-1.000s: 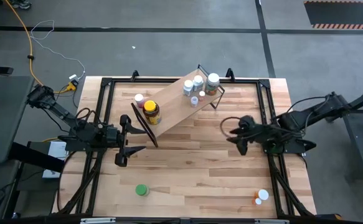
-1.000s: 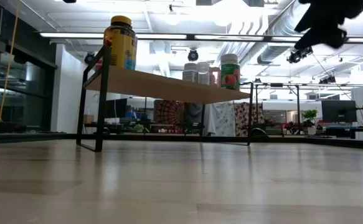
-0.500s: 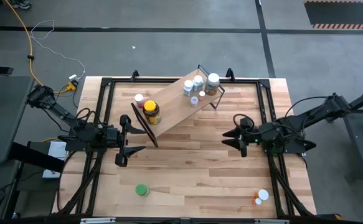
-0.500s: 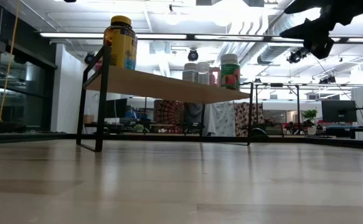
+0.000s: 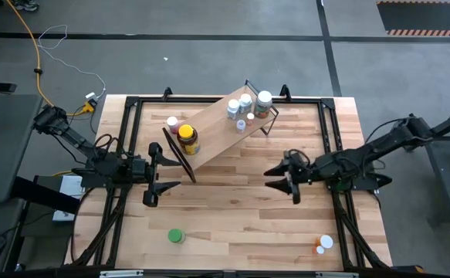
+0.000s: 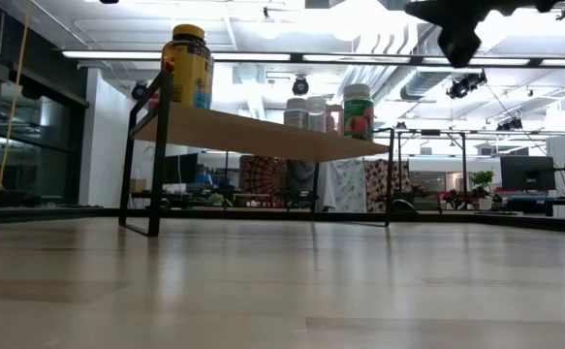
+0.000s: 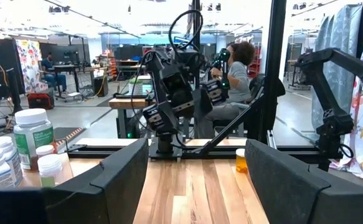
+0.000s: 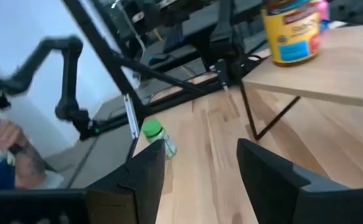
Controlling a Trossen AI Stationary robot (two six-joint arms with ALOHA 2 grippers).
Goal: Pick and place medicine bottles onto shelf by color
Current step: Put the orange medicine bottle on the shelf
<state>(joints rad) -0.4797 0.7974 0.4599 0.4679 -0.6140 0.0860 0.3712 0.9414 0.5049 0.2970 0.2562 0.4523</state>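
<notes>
Shelf (image 5: 217,131) diagonal, upper centre, bearing amber jar (image 5: 187,140); green bottle (image 5: 176,236) lower left; right gripper (image 5: 282,180) open, centre right.

The shelf (image 5: 218,127) is a long wood board set slanting near the table's far edge. A big amber jar (image 5: 187,140) stands at its left end, small white bottles (image 5: 240,106) at its right. A green bottle (image 5: 176,236) stands near the table's near edge, two little bottles (image 5: 323,245) by the near right corner.
</notes>
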